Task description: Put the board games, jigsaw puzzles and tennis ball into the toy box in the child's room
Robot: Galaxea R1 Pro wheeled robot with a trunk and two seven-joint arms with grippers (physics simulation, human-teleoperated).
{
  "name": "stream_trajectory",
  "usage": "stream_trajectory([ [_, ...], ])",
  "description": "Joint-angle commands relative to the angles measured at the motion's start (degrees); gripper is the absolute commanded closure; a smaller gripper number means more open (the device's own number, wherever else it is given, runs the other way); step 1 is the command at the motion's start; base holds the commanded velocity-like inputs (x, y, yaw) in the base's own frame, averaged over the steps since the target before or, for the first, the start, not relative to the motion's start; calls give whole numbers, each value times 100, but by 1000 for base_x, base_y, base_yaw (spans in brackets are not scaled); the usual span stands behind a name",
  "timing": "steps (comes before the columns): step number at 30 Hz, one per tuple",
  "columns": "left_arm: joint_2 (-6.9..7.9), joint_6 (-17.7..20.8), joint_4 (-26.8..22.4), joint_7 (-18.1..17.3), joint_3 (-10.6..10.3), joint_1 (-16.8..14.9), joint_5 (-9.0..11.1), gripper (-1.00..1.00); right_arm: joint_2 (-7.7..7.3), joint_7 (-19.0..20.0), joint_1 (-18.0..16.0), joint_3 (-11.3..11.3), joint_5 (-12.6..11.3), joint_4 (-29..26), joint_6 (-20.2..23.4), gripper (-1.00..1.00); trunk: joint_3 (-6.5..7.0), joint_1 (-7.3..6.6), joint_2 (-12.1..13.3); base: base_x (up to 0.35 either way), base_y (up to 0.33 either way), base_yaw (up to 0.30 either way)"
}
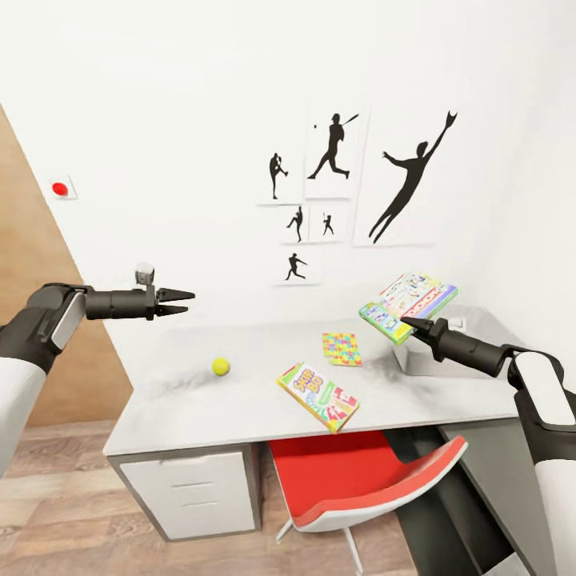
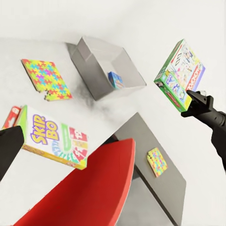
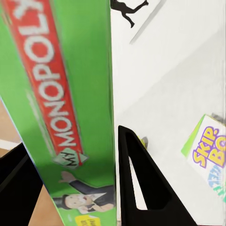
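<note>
My right gripper (image 1: 410,324) is shut on the green Monopoly board game (image 1: 410,302), holding it tilted in the air above the grey toy box (image 1: 422,362) at the table's right end. In the right wrist view the box edge (image 3: 61,103) sits between both fingers. The toy box (image 2: 96,70) is open-topped with a small blue item inside. On the table lie the tennis ball (image 1: 221,366), a colourful jigsaw puzzle (image 1: 342,349) and the Skip-Bo board game (image 1: 318,396). My left gripper (image 1: 186,302) hovers open and empty above the table's left end.
A red chair (image 1: 360,480) is tucked under the white table (image 1: 200,408), with white drawers (image 1: 192,488) at the left. A second small puzzle (image 2: 157,161) lies on a grey panel below the table edge beside the chair. Walls close the back and right.
</note>
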Motion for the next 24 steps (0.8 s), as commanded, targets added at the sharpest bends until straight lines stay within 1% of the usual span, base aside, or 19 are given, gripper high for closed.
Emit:
stream_trajectory([
  [1,7,32,1,-15,-18,-7,15,-100,2,56,-8,-8,56,7,26,100,-4,6,-12,191,0,-177],
  [7,6,32,1,-15,-16,-7,11,-100,0,55,-8,-11,56,21,26,100,40,6,-12,280,0,-183],
  [11,7,32,1,-15,-16,-7,13,-100,0,54,-8,-11,56,22,26,100,51,6,-12,263,-35,-85],
  [16,7,32,-2,-15,-19,-7,11,-100,0,54,-8,-11,56,66,26,100,51,6,-12,195,-126,-68],
  [24,7,32,0,-15,-23,-7,13,-100,-6,53,-8,-36,58,176,26,100,36,6,-12,159,-133,-232],
])
